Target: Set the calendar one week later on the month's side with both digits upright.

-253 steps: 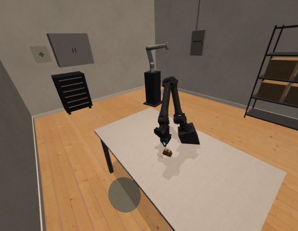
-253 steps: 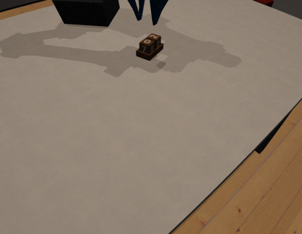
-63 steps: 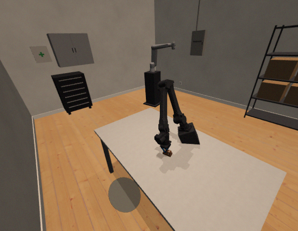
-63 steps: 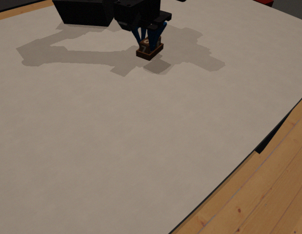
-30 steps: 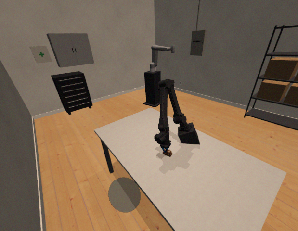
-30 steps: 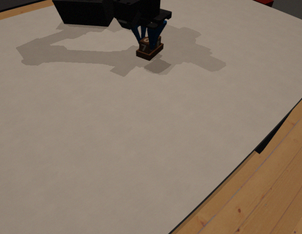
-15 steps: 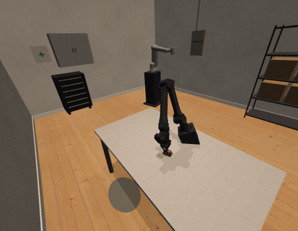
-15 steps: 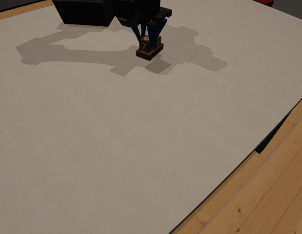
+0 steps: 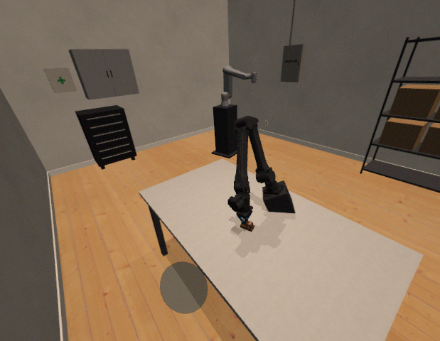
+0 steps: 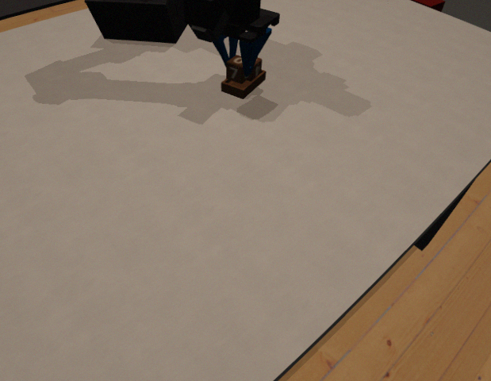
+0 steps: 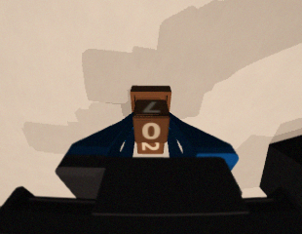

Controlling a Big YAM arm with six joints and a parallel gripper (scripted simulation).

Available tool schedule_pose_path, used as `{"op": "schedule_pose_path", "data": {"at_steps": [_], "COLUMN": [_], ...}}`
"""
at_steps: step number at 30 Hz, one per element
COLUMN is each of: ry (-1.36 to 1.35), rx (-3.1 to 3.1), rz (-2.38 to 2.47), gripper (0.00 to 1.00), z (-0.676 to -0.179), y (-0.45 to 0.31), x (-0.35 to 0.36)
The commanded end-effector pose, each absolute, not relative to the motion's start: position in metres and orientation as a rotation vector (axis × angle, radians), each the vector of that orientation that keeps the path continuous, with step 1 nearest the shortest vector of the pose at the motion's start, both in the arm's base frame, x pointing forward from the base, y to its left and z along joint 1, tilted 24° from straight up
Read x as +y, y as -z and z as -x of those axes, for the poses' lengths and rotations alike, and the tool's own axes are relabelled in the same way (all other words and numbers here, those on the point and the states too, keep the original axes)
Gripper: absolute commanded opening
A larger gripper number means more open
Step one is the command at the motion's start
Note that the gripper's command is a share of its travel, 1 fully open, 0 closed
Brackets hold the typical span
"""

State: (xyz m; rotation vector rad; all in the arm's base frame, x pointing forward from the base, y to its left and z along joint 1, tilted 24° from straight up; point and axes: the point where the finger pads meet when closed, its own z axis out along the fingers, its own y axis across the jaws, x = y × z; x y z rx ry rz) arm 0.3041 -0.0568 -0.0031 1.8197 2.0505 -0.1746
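The calendar is a small dark brown tray [image 10: 243,84] holding two brown cubes, seen under the arm in the top view [image 9: 247,226]. My gripper [image 10: 239,65] reaches down from above, its blue fingers shut on one cube [image 11: 151,133]. In the wrist view that cube shows a 0 and, just above it in the picture, a 7. A 2 shows below the 0. The fingers hide part of both cubes. A square shadow [image 10: 258,107] lies a little apart from the tray. I cannot tell if the tray touches the table.
The arm's black base [image 9: 278,198] stands on the white table close behind the tray. The table's left edge [image 9: 164,224] is not far from the tray.
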Motion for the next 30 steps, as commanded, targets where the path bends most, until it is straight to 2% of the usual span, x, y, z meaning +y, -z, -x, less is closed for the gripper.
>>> {"op": "schedule_pose_path", "data": {"at_steps": [1, 23, 30], "ry": [0.135, 0.135, 0.122], "rx": [2.020, 2.023, 2.015], "rz": [-1.806, -1.804, -1.802], "gripper": [0.26, 0.26, 0.26], "z": [-0.320, -0.319, -0.317], "y": [-0.013, -0.016, -0.050], "x": [-0.052, -0.051, -0.039]}}
